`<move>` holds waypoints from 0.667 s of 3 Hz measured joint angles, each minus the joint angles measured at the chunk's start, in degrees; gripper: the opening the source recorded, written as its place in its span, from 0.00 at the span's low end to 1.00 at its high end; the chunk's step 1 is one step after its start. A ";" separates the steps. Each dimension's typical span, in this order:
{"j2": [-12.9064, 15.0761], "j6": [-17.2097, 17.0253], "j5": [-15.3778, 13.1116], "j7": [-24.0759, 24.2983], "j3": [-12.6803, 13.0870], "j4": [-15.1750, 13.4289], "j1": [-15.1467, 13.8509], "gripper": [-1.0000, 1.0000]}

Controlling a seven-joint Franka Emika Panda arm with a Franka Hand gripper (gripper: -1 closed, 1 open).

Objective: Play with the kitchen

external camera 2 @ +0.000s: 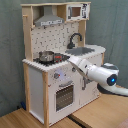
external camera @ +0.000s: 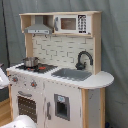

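White and light-wood toy kitchen takes up most of the room in both exterior views, w/ grey curtain behind it and a wooden floor under it. I'll place everything off the stovetop.

Going left to right in the second exterior view: above the stovetop is the grey hood, and on the stovetop itself sits the small metal pot, upright, no lid on afaict. Below that, the oven door looks shut. Right of the stovetop there's the black faucet curling over the grey sink, and up top on that side the microwave, door looks shut too.

Then the arm comes in from the second exterior view's right, its white forearm slanting up toward the counter edge just right of the stovetop, above the knobs.

Progress, imo: barely started. Nothing's been opened or shifted as far as I can see, so pretty much all of the playing is left.

The claw itself: can't tell. Its tip ends right at the counter edge, might be touching, and there's no way to make out how it's set or whether it has hold of anything.
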 joint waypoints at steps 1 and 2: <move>0.33 0.01 0.00 -5.29 -1.81 -0.83 1.06 1.00; 0.44 0.00 0.01 -10.63 -3.74 -1.57 2.31 1.00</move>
